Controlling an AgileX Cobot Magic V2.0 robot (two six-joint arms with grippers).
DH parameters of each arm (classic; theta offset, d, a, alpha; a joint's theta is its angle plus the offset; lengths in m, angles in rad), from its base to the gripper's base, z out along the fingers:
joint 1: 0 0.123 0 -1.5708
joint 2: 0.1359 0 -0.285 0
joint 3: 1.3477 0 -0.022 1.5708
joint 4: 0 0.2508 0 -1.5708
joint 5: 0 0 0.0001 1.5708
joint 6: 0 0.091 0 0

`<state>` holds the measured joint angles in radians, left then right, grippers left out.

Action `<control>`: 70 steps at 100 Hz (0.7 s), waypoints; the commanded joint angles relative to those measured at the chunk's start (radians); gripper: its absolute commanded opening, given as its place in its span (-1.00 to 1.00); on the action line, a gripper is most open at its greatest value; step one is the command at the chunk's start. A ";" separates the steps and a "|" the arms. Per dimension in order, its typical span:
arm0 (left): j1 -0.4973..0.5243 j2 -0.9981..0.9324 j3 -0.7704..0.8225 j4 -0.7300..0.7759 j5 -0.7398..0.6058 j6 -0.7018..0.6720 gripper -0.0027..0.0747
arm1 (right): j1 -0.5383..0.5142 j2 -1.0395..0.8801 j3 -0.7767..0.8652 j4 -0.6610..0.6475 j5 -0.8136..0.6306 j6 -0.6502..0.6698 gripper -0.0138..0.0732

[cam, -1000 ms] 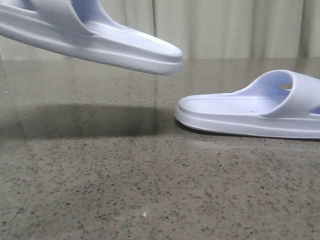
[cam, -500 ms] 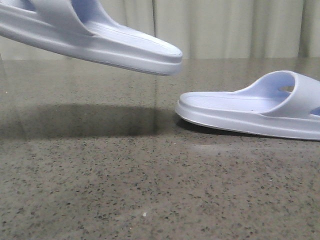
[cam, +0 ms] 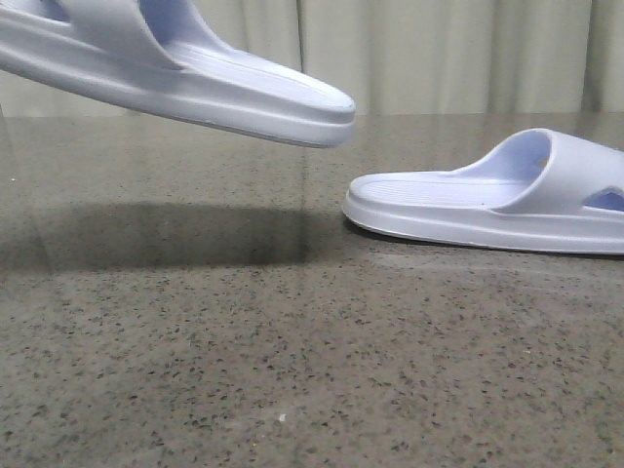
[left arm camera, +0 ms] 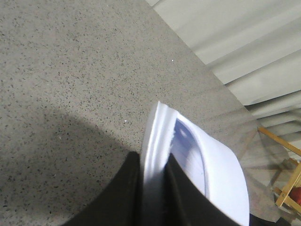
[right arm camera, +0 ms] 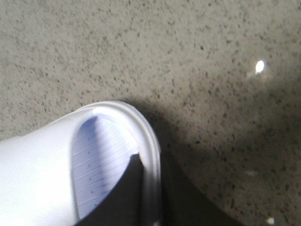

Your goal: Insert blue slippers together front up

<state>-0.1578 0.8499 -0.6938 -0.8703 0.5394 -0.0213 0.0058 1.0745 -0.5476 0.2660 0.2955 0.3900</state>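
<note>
Each gripper pinches one pale blue slipper's rim: left gripper point(left arm camera: 153, 188) holds the left slipper point(cam: 185, 73) aloft, right gripper point(right arm camera: 149, 188) holds the right slipper point(cam: 487, 200) low over the speckled table point(cam: 292, 370).

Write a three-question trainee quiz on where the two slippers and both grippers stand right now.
1. True or false: the left slipper rests flat on the stone table.
2. Which part of the right slipper points toward the left one: A) the end with the strap, B) the open ribbed end, C) the underside of the sole?
3. Fill in: the left gripper pinches the left slipper's ____ edge between its fingers.

Key
1. False: it hangs tilted above its shadow.
2. B.
3. Side. The right gripper grips its slipper the same way.
</note>
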 commanded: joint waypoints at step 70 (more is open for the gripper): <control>0.001 -0.010 -0.026 -0.108 -0.035 0.000 -0.89 | -0.004 -0.478 -0.045 0.071 -0.248 -0.003 -0.93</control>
<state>-0.1578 0.8499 -0.6938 -0.9215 0.5394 -0.0213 0.0058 0.6386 -0.5459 0.3066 0.0703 0.3900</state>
